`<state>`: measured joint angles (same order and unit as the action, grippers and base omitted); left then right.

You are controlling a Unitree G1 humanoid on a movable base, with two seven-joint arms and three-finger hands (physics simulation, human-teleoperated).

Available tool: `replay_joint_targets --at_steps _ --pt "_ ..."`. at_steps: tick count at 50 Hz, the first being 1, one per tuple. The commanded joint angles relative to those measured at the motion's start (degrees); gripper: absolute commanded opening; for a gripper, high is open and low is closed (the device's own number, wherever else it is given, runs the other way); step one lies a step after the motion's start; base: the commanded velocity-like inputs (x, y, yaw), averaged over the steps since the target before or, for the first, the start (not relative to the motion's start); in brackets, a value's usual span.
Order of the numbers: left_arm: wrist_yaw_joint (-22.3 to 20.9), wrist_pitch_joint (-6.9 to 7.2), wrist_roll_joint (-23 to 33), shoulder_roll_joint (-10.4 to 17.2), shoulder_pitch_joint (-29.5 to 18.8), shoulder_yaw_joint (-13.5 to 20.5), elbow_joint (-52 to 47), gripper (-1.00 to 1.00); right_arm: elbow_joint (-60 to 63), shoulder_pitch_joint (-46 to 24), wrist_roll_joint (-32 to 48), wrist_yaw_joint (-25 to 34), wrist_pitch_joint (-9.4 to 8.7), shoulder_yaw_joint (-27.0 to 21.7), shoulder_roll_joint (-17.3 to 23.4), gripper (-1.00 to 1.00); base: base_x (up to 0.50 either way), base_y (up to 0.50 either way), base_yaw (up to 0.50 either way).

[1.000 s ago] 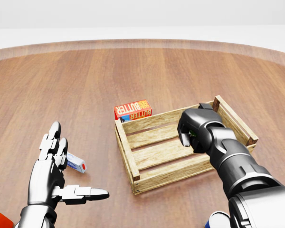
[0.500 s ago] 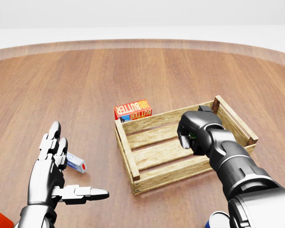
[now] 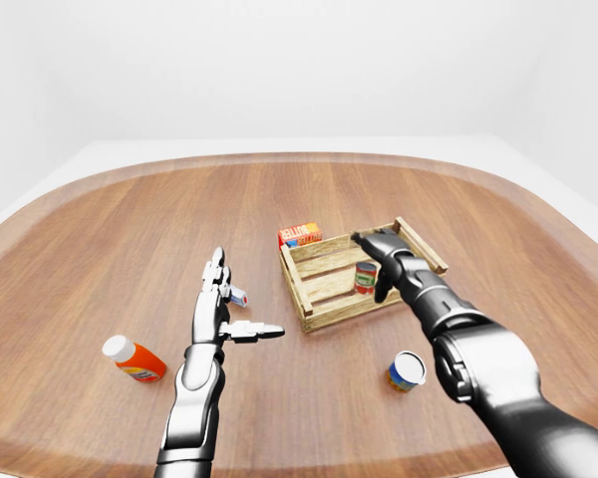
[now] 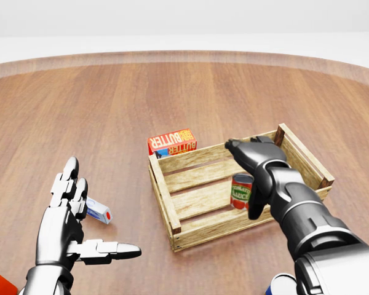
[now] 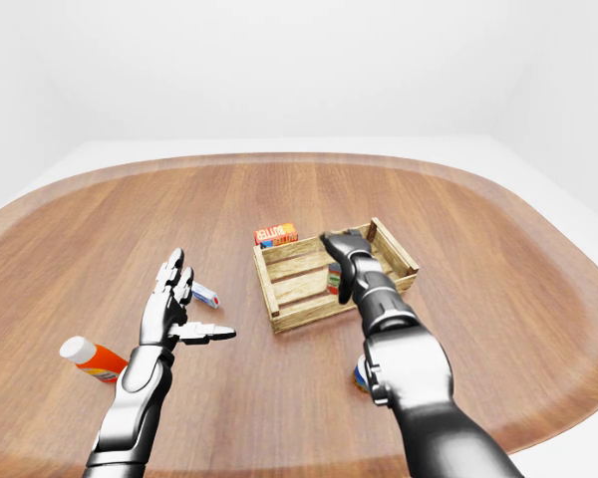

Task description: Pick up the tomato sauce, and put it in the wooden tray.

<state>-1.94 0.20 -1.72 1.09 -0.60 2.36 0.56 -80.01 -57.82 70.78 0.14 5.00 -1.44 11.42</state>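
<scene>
The can of tomato sauce stands upright inside the wooden tray, near the middle of the tray's length in the head view, with the right hand spread open above and just beside it, gripping nothing. The butter box lies just outside the tray's upper left corner. To the tray's left, the left hand hovers open and empty over the table near a small tube; an orange bottle lies farther left, and a small cup stands below the tray in the left-eye view.
</scene>
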Motion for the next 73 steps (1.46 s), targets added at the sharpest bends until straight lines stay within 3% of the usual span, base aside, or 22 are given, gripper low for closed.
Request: replay_joint_targets --at_steps 1,28,61,73 --pt "0.0 -0.06 0.0 0.0 0.0 -0.1 0.0 1.0 0.1 0.6 0.3 0.0 0.0 0.1 -0.1 1.0 0.0 0.0 0.0" --pt "0.0 -0.16 0.0 0.0 -0.1 0.0 0.2 1.0 0.1 0.6 0.1 0.1 0.0 -0.1 -0.2 1.0 0.0 0.0 0.0" --pt "0.0 -0.06 0.0 0.0 -0.1 0.0 0.2 1.0 1.8 -13.0 -4.2 -0.6 0.0 1.6 3.8 1.0 0.0 0.0 0.0" --pt "0.0 -0.08 0.1 0.0 -0.2 0.0 0.3 1.0 4.2 -18.2 -13.0 0.2 0.0 0.1 4.9 1.0 0.0 0.0 0.0"
